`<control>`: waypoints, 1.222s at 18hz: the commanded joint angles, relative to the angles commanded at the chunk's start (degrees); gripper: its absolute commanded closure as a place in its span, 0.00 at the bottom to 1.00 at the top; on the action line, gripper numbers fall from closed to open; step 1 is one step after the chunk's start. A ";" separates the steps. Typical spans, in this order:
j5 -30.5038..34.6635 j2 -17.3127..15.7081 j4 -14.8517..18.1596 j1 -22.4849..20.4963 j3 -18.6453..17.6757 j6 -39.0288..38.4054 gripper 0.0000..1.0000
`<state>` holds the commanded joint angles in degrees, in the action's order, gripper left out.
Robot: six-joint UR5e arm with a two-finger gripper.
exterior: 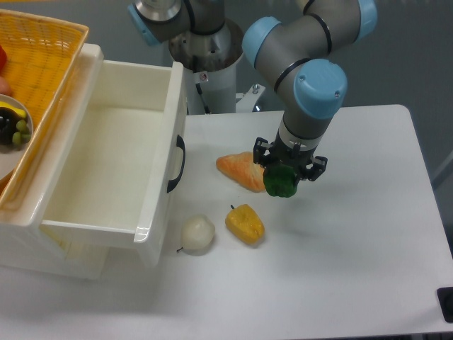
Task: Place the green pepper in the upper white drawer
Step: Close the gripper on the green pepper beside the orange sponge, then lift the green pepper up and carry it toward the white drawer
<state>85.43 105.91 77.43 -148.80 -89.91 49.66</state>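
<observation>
The green pepper (281, 183) is a small glossy dark-green lobed fruit, held in my gripper (289, 172) at the middle of the table, well above the surface. The gripper is shut on it from above, and its fingers are mostly hidden by the wrist. The upper white drawer (160, 163) stands pulled open at the left, a deep cream-white box with a dark curved handle (177, 164) on its front panel. Its inside looks empty. The pepper is well to the right of the drawer front.
An orange wedge (242, 170) lies just left of the gripper. A yellow-orange pepper-shaped item (245, 223) and a pale round fruit (197, 234) lie in front of the drawer. A yellow wicker basket (42, 64) sits on top at the far left.
</observation>
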 joint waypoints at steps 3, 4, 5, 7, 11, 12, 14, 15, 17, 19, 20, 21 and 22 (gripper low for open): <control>0.00 0.00 0.00 0.09 -0.17 0.00 0.45; 0.00 0.00 0.00 0.00 0.00 0.00 0.45; -0.09 -0.09 0.00 0.00 0.00 0.00 0.45; -0.09 -0.09 0.09 0.00 0.00 0.00 0.45; -0.18 -0.70 0.35 -0.18 0.00 -0.26 0.45; -0.18 -1.57 0.35 -0.26 0.00 -0.52 0.45; -1.14 -2.11 0.70 -0.53 0.00 -0.79 0.45; -1.32 -2.11 0.79 -0.53 0.00 -0.79 0.45; -1.41 -2.11 0.88 -0.44 0.00 -0.79 0.45; -1.67 -2.37 1.93 -0.27 0.00 -0.88 0.45; -2.63 -2.98 2.72 -0.35 0.18 -1.14 0.45; -3.77 -3.95 4.03 -0.70 0.35 -1.58 0.45; -5.09 -4.65 5.78 -0.88 0.62 -2.02 0.45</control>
<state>80.35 101.26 83.21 -149.68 -89.30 47.64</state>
